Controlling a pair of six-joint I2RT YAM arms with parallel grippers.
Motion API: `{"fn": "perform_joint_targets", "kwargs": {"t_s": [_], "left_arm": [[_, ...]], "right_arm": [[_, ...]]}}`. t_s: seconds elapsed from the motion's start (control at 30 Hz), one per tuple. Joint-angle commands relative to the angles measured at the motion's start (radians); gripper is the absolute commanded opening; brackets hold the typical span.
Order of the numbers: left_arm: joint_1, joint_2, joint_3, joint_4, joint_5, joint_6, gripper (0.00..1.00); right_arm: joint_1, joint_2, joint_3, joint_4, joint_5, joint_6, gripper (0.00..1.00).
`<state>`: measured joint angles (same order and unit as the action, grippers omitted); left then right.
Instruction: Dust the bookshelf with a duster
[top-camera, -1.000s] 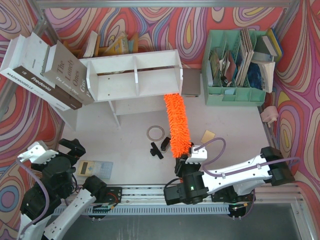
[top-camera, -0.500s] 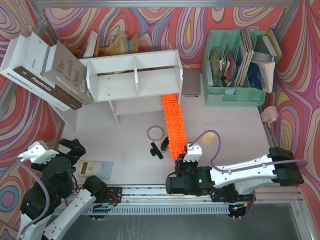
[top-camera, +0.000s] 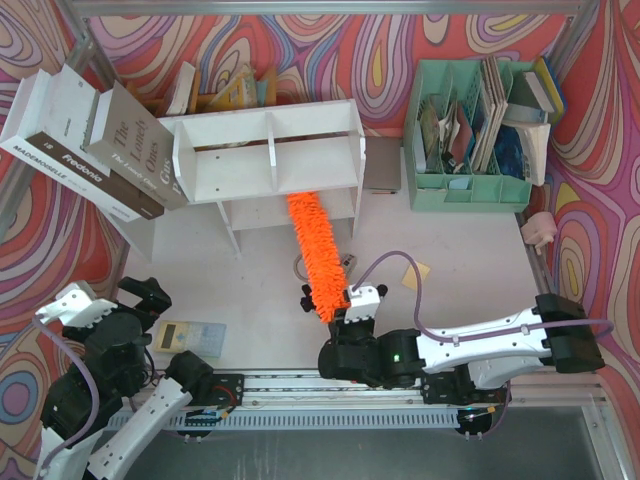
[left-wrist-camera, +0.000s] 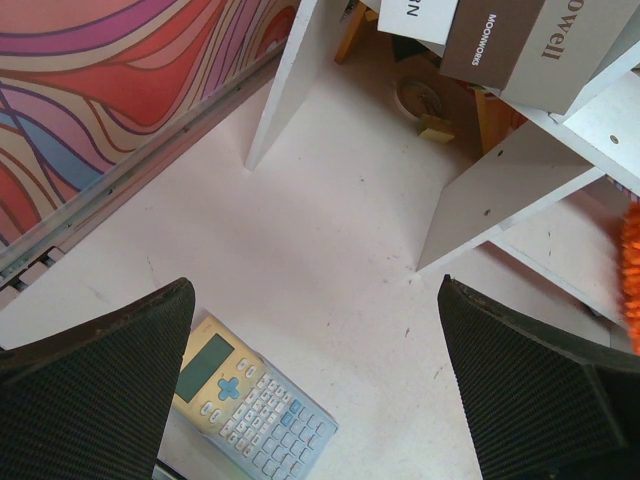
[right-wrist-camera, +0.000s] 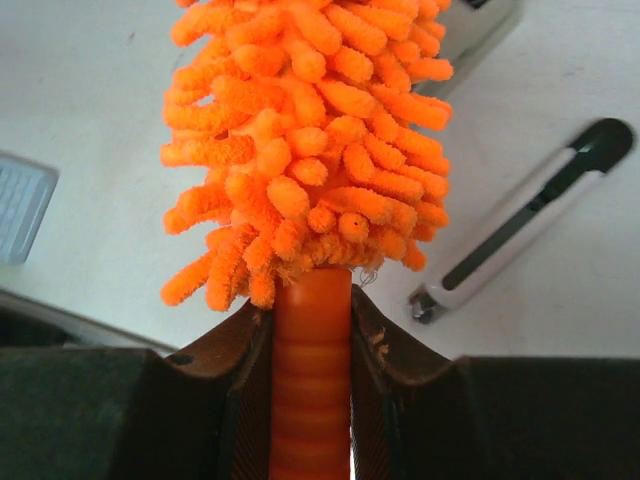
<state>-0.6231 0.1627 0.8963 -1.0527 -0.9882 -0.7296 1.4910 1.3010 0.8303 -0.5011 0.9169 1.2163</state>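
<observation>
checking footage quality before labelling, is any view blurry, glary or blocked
Top external: sharp, evenly lit, no glare. Left wrist: calculator crisp, dark fingers of the left gripper fill both lower corners. Right wrist: duster fibres sharp up close, table behind bright.

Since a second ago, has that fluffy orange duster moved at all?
Yes. The duster, held in the right hand, has swung left. Its tip was by the right side panel of the bookshelf and is now nearer the middle divider.
</observation>
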Motion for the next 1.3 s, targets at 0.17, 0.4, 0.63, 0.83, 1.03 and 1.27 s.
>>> {"fn": "perform_joint_targets", "kwargs": {"t_s": [0.17, 0.4, 0.63, 0.83, 1.03, 1.27], "left_arm": [[-0.004, 0.002, -0.009, -0.015, -0.016, 0.000, 0.98], [-0.004, 0.001, -0.008, -0.015, -0.015, 0.000, 0.98], [-0.004, 0.000, -0.008, -0.013, -0.015, 0.000, 0.98], [-0.004, 0.001, -0.009, -0.013, -0.015, 0.000, 0.98], [-0.004, 0.011, -0.009, -0.012, -0.014, 0.002, 0.98], [-0.004, 0.011, -0.008, -0.013, -0.014, 0.001, 0.98]], "right_arm": [[-0.003, 0.078, -0.007, 0.472, -0.217, -0.449, 0.00], [-0.003, 0.120, 0.030, 0.486, -0.244, -0.487, 0.00], [-0.002, 0.066, -0.002, 0.508, -0.230, -0.508, 0.00], [0.010, -0.014, -0.023, 0.591, -0.185, -0.558, 0.00], [0.022, -0.115, -0.057, 0.661, -0.133, -0.585, 0.00], [0.022, -0.129, -0.061, 0.529, -0.039, -0.451, 0.00]]}}
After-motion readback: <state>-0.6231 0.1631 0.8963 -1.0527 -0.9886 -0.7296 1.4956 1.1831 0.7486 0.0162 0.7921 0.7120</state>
